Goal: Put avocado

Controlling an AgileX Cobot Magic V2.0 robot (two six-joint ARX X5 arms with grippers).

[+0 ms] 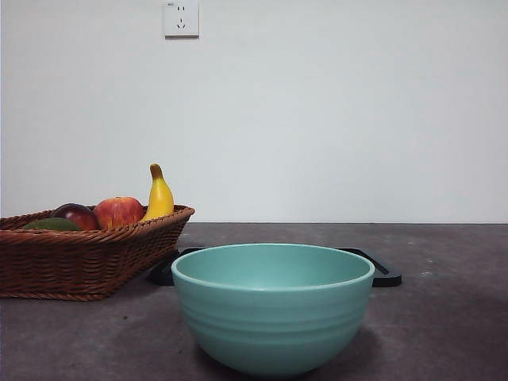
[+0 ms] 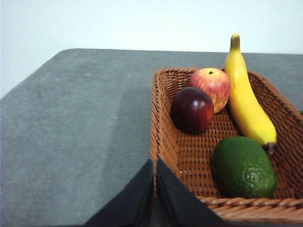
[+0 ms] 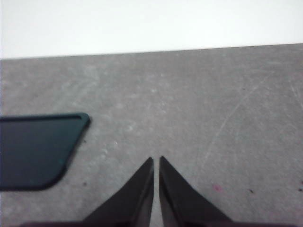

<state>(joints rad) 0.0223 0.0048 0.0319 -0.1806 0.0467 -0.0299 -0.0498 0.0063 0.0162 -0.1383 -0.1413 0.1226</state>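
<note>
The avocado (image 2: 244, 168), dark green and bumpy, lies in the wicker basket (image 2: 161, 127) beside a banana; in the front view only its top (image 1: 50, 225) peeks over the basket rim (image 1: 95, 238) at the far left. My left gripper (image 2: 155, 163) hovers shut at the basket's near corner, a little to the side of the avocado and not touching it. Over bare table, my right gripper (image 3: 156, 161) is shut with nothing in it. Neither arm shows in the front view.
The basket also holds a dark red fruit (image 2: 191, 109), a red-yellow apple (image 2: 211, 85) and a banana (image 2: 246, 99). A teal bowl (image 1: 272, 305) stands front and centre, with a black tray (image 1: 385, 274) behind it, also seen as a dark tray (image 3: 35, 149).
</note>
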